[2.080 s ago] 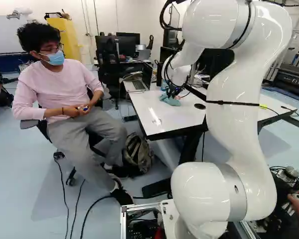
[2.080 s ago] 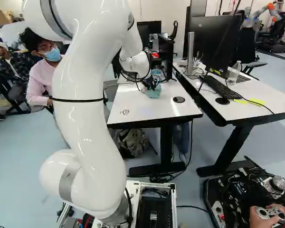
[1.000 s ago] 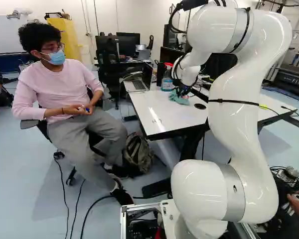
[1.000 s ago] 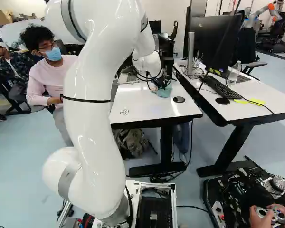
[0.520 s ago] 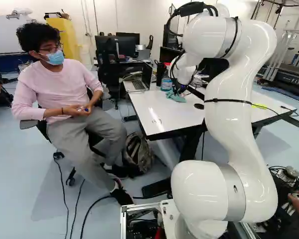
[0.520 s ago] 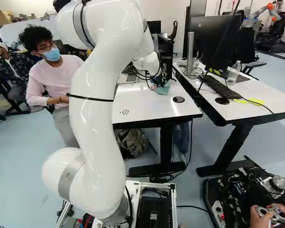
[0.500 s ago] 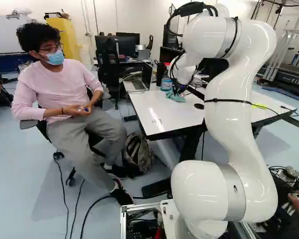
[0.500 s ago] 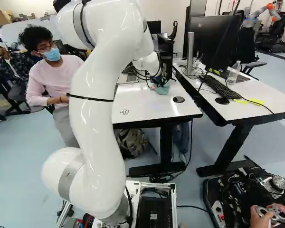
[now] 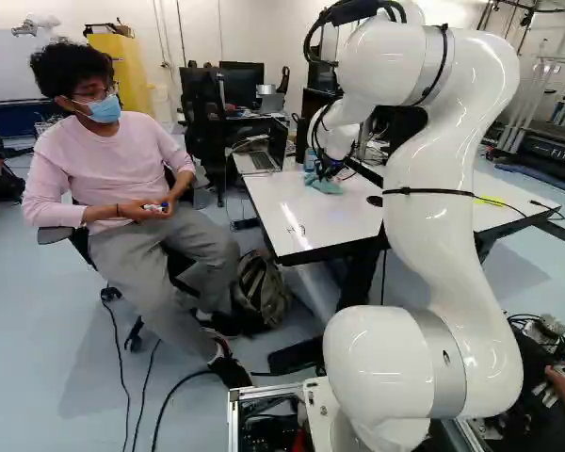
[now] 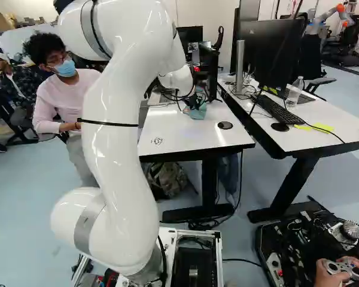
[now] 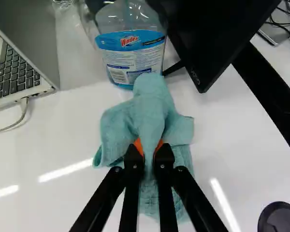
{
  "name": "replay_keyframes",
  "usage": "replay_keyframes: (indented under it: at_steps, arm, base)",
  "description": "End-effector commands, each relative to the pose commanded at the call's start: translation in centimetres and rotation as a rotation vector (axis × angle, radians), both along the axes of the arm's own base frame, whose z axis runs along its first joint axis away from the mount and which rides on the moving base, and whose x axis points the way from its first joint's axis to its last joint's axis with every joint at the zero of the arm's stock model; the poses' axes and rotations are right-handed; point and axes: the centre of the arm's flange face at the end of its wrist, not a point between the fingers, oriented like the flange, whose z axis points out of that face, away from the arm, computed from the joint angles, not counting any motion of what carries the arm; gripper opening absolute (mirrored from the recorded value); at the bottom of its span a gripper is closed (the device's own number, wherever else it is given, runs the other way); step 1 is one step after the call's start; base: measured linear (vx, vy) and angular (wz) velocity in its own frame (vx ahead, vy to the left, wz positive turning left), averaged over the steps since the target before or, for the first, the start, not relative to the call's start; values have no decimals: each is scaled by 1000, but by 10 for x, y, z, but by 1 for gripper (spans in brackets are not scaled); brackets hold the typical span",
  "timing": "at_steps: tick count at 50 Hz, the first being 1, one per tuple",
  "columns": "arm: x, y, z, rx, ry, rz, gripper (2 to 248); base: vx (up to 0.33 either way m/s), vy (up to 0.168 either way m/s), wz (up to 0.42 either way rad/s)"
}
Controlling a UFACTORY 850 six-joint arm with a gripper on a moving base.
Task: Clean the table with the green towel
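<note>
One towel, blue-green, clamped by the gripper: the orange pads press a ridge of cloth from both sides, and loose folds spread around the fingers. Clock convention: 12 o'clock = straight ahead of the gripper, away from the arm's base.

Location: towel over the far part of the white table, its lower folds apparently lying on the surface; contact pressure cannot be read. At 12, just ahead, the spray bottle; the cloth's front end overlaps its base in the wrist view, touching or nearly so. Screen at 1, laptop at 10 with its cable nearer 9, round black disc at 4.

Step in hand, judged: wiping, with the cloth at the far end of a stroke. A dark scribble lies on the tabletop toward 7, well apart from the cloth; probably the dirt to remove, so the task looks unfinished.

Next move, judged: keep the grip, hold the cloth low and flat, draw it back toward 7 and rub over the scribble with short strokes. Risks: pushing further toward 12 could shove the bottle; lifting too high would leave only trailing folds in contact.
</note>
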Motion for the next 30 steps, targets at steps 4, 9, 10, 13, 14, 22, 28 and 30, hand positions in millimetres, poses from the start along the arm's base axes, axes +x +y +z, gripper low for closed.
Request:
replay_keyframes:
  at_steps: [4, 9, 10, 13, 14, 22, 28, 30]
  arm:
    - [-6, 4, 1, 1, 5, 5, 39]
    - [-15, 7, 2, 2, 12, 6, 39]
    - [-17, 7, 2, 2, 14, 6, 39]
    - [-22, 7, 2, 3, 18, 5, 39]
    - [-24, 6, 2, 3, 19, 4, 39]
    - [-37, 1, 3, 5, 27, -9, 39]
    - [-40, 0, 3, 5, 30, -11, 39]
    - [-40, 0, 3, 5, 30, -11, 39]
  base:
    - [0, 0, 0]
    - [0, 0, 0]
    - [0, 0, 0]
    - [0, 0, 0]
    - [0, 0, 0]
    - [0, 0, 0]
    - [0, 0, 0]
    - [0, 0, 0]
